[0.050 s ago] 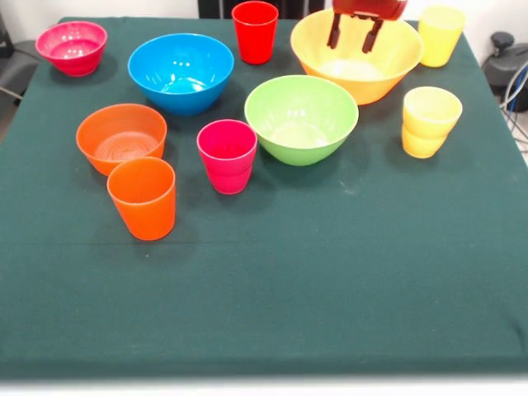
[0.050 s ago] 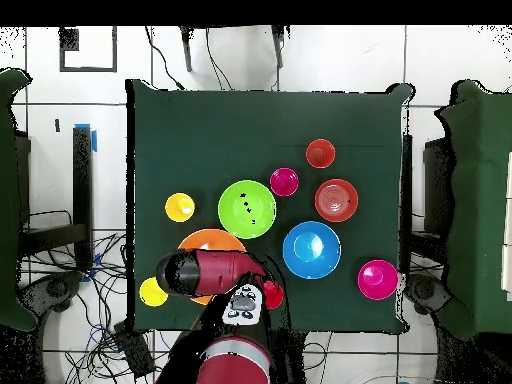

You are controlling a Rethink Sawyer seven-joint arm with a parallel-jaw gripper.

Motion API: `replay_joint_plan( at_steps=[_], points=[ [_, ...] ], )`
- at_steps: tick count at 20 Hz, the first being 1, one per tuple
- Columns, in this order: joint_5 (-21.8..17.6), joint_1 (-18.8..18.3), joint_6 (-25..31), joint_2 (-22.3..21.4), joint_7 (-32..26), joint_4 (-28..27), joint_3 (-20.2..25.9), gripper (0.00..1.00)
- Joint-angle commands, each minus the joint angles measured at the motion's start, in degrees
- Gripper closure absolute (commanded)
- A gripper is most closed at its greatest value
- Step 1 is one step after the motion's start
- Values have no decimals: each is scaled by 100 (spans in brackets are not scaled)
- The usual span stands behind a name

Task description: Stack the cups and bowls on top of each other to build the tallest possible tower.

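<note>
Claw (image 1: 355,35): hangs above the hollow of the large yellow bowl, its two dark fingers spread apart with nothing between them.
Arm (image 2: 205,271): in the overhead view its red and black bulk covers most of the large yellow bowl and part of the red cup.
Large yellow bowl (image 1: 388,70): upright at the far side of the desk, the widest vessel there, just behind the green bowl.
Green bowl (image 1: 301,118): upright near the middle of the desk, empty; its rim is close to the yellow bowl's side, and I cannot tell whether they touch.
Red cup (image 1: 255,31): upright at the far edge, between the blue bowl and the large yellow bowl.
Far yellow cup (image 1: 440,35): upright just beside the large yellow bowl, at the desk's far corner.
Near yellow cup (image 1: 429,120): a single one with a stepped side, upright, apart from the green bowl.
Blue bowl (image 1: 181,72): upright, empty, behind the orange bowl and the pink cup.
Pink cup (image 1: 228,155): a single one with a stepped side, upright, between the orange bowl and the green bowl.
Orange bowl (image 1: 121,136): upright, with the orange cup close in front of it.
Orange cup (image 1: 142,197): upright, nearest the camera in the front view.
Pink bowl (image 1: 72,47): upright, alone at the other far corner.
Tower: no pile stands; bowls and cups are spread singly over the desk.
Desk (image 1: 272,297): covered with a dark green cloth.
</note>
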Motion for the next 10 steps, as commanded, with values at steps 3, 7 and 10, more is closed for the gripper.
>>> replay_joint_plan(
  at_steps=[3,7,10],
  points=[
    [-37,81,-312,82,764,-404,276,0],
    [0,110,-232,55,787,-421,270,0],
    [-8,150,-260,50,810,-387,251,0]
  ],
)
